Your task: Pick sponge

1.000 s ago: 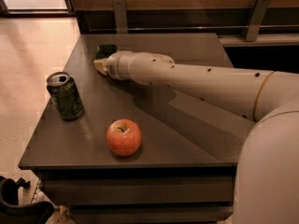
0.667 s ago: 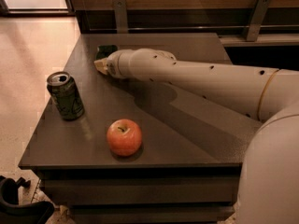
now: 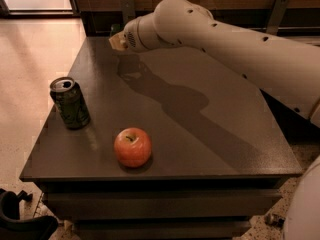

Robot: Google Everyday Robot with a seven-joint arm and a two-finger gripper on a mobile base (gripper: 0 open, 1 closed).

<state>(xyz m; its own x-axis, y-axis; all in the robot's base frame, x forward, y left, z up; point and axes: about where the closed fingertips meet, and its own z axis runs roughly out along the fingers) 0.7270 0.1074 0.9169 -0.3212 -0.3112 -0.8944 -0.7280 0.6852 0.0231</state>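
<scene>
Since a second ago the arm (image 3: 225,39) has risen above the tabletop (image 3: 210,134), stretching from 3 o'clock toward 11 o'clock. The hand (image 3: 118,40) hangs over the far edge, closed. The sponge (image 3: 115,29) shows as a dark green sliver touching the hand at its 12 o'clock.

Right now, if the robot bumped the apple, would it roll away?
Probably yes: the apple is round and sits free on the smooth table, near the front edge. It looks firm, not squishy. The gripper hovers at the far corner, away from it.
</scene>
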